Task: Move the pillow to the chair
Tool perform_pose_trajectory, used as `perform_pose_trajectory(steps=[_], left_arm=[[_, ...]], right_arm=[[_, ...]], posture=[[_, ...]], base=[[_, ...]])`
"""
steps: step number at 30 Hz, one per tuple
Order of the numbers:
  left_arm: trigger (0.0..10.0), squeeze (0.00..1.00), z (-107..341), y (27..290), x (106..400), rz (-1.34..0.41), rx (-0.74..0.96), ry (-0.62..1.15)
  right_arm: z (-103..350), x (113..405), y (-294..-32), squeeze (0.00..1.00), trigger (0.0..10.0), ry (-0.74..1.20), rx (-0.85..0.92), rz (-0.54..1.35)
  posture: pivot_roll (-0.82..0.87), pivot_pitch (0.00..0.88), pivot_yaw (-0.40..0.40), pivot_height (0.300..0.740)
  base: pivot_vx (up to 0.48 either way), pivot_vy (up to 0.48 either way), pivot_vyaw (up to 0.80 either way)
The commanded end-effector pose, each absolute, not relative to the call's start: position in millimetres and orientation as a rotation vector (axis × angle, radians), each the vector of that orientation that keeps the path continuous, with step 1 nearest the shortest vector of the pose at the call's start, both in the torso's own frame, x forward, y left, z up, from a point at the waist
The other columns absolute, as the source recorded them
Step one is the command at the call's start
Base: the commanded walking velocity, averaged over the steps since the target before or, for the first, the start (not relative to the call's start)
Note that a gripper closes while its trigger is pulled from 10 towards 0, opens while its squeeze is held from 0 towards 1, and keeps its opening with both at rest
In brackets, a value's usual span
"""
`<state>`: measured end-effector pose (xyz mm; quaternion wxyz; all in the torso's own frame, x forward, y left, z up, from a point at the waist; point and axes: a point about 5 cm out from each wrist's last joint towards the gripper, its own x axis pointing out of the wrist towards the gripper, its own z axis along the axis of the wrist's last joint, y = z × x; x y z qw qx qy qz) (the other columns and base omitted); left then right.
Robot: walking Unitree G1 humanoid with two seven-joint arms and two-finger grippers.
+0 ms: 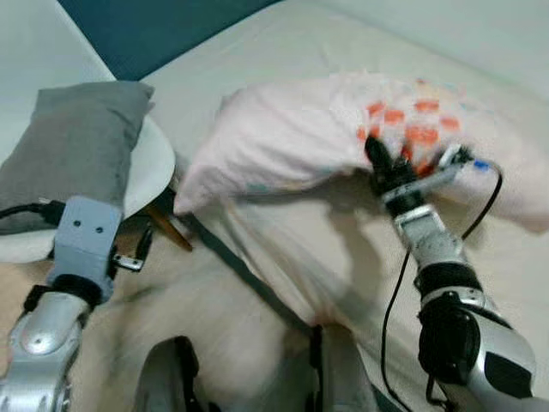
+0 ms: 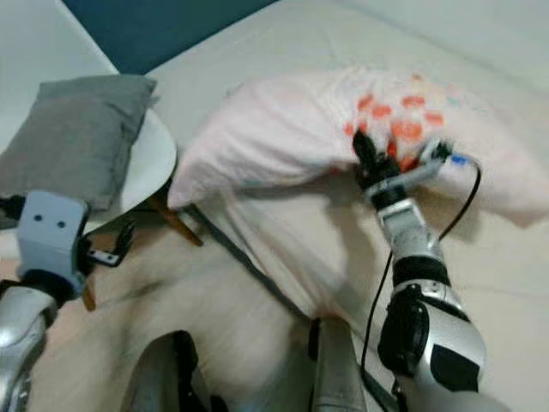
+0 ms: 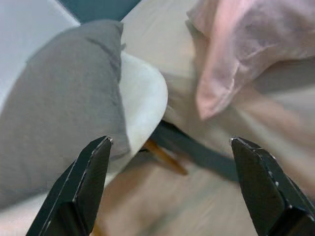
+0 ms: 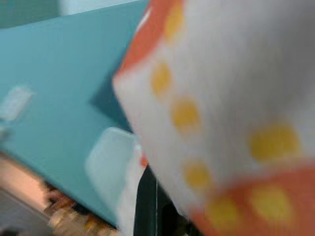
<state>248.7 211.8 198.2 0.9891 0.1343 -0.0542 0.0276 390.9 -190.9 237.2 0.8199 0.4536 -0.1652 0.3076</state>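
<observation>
I had the right gripper [image 1: 383, 165] clamped on the pink pillow [image 1: 283, 137], which hung lifted over the bed [image 1: 257, 77] beside the white chair [image 1: 153, 163]. A grey cushion [image 1: 73, 146] lay on that chair. My left gripper [image 3: 172, 182] hovered near it, fingers spread wide.

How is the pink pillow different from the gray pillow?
The pink pillow is pale with orange patches; the gray pillow is plain. The pink pillow is bigger and hangs lifted over the bed, gripped by the right gripper; the gray pillow lies on the white chair, ungripped. Both look soft.
</observation>
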Motion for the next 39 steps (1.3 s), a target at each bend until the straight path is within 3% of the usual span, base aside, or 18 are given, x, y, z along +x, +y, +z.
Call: perform_pose_trajectory(steps=[1,4,10,19,27,36,39], left_arm=[[10.0,0.00,190,207,253,0.057,0.215,-0.073],[10.0,0.00,194,204,265,0.080,0.144,-0.096],[10.0,0.00,202,207,275,0.141,0.089,-0.152],[10.0,0.00,202,203,285,0.168,0.052,-0.159],[10.0,0.00,203,194,293,0.148,0.107,-0.188],[10.0,0.00,194,204,293,0.214,0.184,-0.187],[10.0,0.00,186,220,290,0.299,0.176,-0.154]], right_arm=[[273,388,-181,0.00,0.0,-0.453,0.939,0.791],[296,386,-172,0.00,0.0,-0.501,0.924,0.870],[312,382,-151,0.00,0.0,-0.500,0.882,0.971],[305,373,-133,0.00,0.0,-0.430,0.882,1.016],[288,361,-96,0.00,0.0,-0.347,0.896,1.091],[280,358,-91,0.00,0.0,-0.317,0.907,1.075],[276,357,-91,0.00,0.0,-0.308,0.914,1.051]], posture=[[-0.01,0.078,-0.068,0.516],[-0.02,0.014,-0.080,0.531],[-0.02,0.000,-0.095,0.551],[-0.03,0.000,-0.096,0.571],[-0.03,0.000,-0.087,0.601],[-0.03,0.000,-0.091,0.646],[-0.03,0.000,-0.088,0.661]], base=[[0.000,0.000,0.00],[0.000,0.000,0.00],[0.000,0.000,0.00],[-0.107,0.000,0.00],[-0.120,0.000,0.00],[0.000,0.000,0.00],[0.000,0.000,0.00]])
